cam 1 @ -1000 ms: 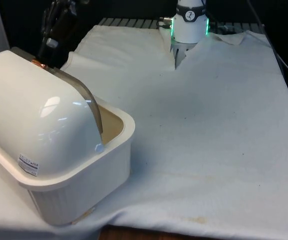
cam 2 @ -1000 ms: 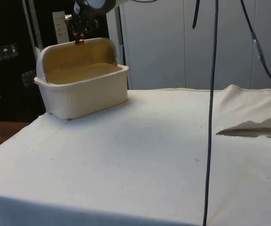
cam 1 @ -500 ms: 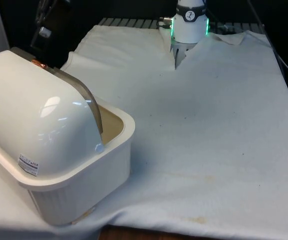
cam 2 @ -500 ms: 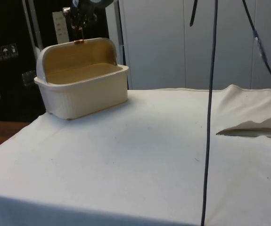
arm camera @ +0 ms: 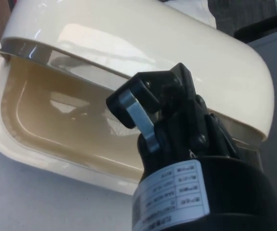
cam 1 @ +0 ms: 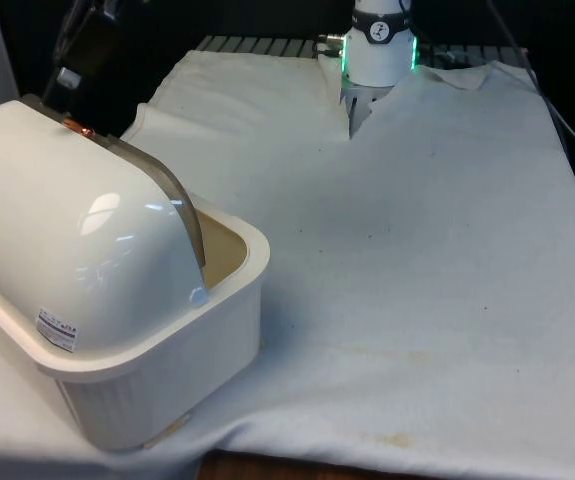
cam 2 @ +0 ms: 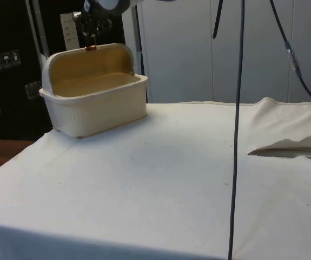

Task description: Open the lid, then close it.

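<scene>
I count one bench (cam 1: pixel 437 250) under its white cloth, one bread box (cam 1: pixel 117 330), one lid (cam 1: pixel 67 220) and one small copper handle (cam 1: pixel 84 129).

The bread box sits at about 8 o'clock on the bench in the front view, its lid rolled back so the tan inside (cam 2: pixel 96 84) lies open; the opening half looks done to me, the closing not yet begun.

I judge the box to be light, stiff, glossy plastic, so the smooth dome would slip under the fingers. The lid should swing on its pivots with little force, but a hard shove could slide the whole box on the cloth. The place to take hold is the handle on the lid's front edge (cam 2: pixel 91 47).

My gripper (cam 2: pixel 93 21) hangs just above that handle, apart from it, holding nothing. Whether the fingers (arm camera: pixel 138 115) are spread or together I cannot tell.
</scene>
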Motion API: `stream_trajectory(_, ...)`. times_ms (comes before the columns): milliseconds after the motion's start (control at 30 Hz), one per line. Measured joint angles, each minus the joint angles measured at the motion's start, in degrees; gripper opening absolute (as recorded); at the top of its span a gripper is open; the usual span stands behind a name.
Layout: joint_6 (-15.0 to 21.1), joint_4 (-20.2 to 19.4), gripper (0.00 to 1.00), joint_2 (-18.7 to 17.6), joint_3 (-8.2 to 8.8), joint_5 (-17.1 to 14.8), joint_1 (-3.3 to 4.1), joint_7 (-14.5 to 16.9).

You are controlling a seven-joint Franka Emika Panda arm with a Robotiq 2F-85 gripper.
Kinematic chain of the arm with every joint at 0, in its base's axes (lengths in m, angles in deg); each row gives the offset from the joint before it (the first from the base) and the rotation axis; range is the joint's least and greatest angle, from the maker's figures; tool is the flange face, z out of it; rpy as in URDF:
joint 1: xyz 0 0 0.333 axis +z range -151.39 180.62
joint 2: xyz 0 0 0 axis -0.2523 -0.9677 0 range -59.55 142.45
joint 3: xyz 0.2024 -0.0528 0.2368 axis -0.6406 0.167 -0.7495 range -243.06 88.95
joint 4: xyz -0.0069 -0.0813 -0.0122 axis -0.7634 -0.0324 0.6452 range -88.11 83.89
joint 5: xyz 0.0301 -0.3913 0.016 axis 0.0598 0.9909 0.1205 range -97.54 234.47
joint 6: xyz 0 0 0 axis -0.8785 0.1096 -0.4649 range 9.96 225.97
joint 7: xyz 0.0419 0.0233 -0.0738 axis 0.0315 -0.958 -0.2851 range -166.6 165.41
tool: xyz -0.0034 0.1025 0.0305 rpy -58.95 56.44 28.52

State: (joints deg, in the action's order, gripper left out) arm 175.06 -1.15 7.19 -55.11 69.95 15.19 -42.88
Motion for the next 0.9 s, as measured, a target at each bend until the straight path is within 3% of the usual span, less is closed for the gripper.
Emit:
stream_trajectory(267,-0.1,1.1,0.00,-2.2,0.34,0.0,0.00,-2.6)
stream_trajectory(900,-2.1,1.9,0.00,-2.3,0.40,-0.1,0.00,-5.0)
